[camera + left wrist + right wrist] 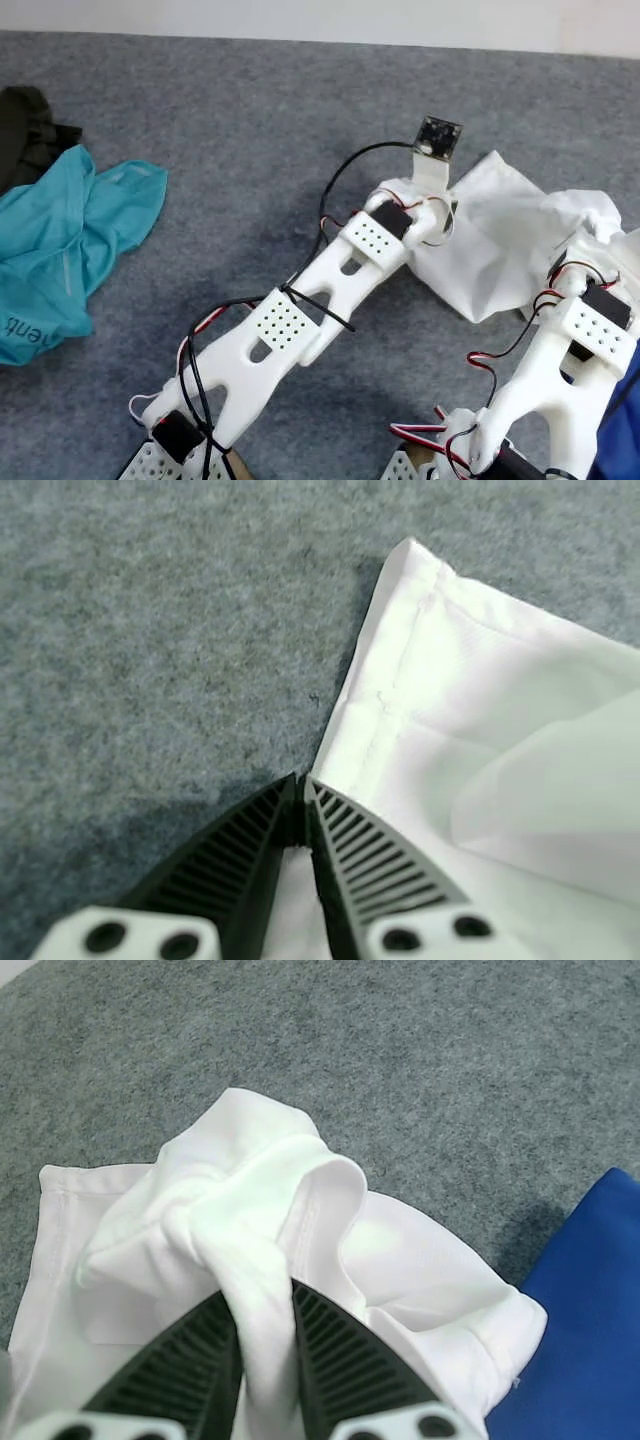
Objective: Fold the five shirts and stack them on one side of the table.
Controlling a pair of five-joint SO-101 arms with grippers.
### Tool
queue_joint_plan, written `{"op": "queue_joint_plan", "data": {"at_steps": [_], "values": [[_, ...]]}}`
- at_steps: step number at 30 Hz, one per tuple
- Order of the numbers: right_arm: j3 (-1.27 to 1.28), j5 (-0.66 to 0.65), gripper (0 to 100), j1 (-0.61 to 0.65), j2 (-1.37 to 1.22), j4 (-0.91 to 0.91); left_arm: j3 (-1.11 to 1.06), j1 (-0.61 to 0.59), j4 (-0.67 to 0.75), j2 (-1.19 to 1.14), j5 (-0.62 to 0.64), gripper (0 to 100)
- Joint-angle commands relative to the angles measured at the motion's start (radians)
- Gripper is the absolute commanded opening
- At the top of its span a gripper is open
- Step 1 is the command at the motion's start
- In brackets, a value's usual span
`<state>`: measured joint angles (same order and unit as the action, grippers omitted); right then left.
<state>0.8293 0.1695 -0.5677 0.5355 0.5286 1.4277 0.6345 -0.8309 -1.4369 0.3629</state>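
Observation:
A crumpled white shirt (500,250) lies at the right of the grey table. My left gripper (303,785) is at the shirt's left edge, shut on its hem, and white cloth shows between the fingers. The hemmed corner (410,560) lies flat on the table just beyond it. My right gripper (265,1295) is at the shirt's right side, shut on a bunched fold of the white shirt (250,1210) that stands up between its fingers. A blue shirt (590,1310) lies right beside that side of the white one.
A teal shirt (70,250) lies spread at the left edge, with a dark garment (30,125) behind it. The blue shirt (622,430) shows at the lower right corner. Bare grey table (250,130) stretches between the teal and white shirts.

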Motion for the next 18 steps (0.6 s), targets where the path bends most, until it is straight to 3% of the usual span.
{"op": "queue_joint_plan", "data": {"at_steps": [1,9,18], "values": [[-0.004,-0.008,0.5,0.007,0.039,-0.013,0.051,0.002,-0.003,0.015,0.008,1],[0.021,-0.008,0.5,0.008,0.039,-0.016,0.054,0.010,-0.052,0.016,0.008,1],[0.022,-0.008,0.5,0.008,0.039,-0.016,0.220,0.022,-0.064,0.007,0.012,1]]}}
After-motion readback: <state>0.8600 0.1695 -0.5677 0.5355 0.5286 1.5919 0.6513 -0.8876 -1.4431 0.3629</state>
